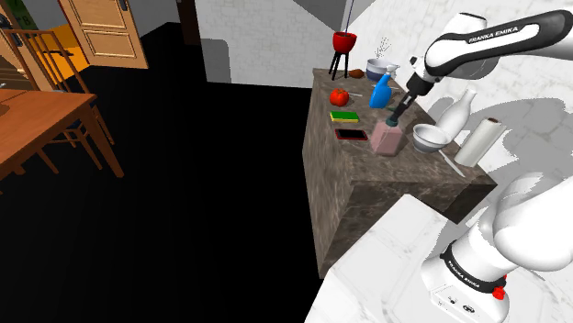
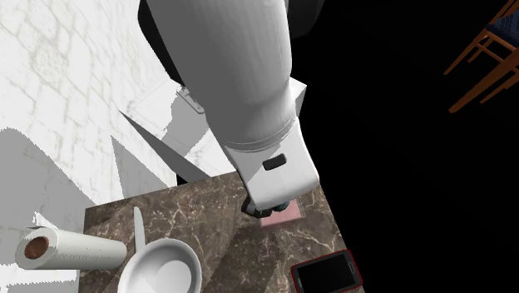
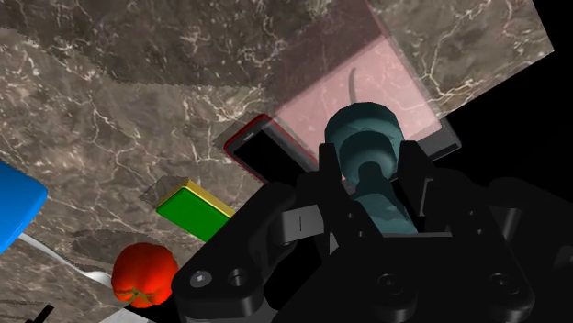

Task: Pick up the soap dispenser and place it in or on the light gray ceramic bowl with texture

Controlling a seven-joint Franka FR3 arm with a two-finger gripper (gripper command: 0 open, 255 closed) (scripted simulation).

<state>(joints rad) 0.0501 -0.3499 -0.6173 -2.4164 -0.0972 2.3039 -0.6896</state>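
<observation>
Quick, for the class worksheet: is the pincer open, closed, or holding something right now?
The pincer: closed on the teal pump of the pink soap dispenser.

Pink soap dispenser [image 1: 386, 139] with teal pump [image 3: 365, 138], brown white-veined counter [image 1: 367, 188], red tomato [image 1: 339, 96]

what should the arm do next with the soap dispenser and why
Probably lift straight up a little. The pincer looks closed on the teal pump of the soap dispenser, whose pink body seems to rest on the marbled table. The bowl sits right beside it, so it needs height to clear the rim.
</observation>
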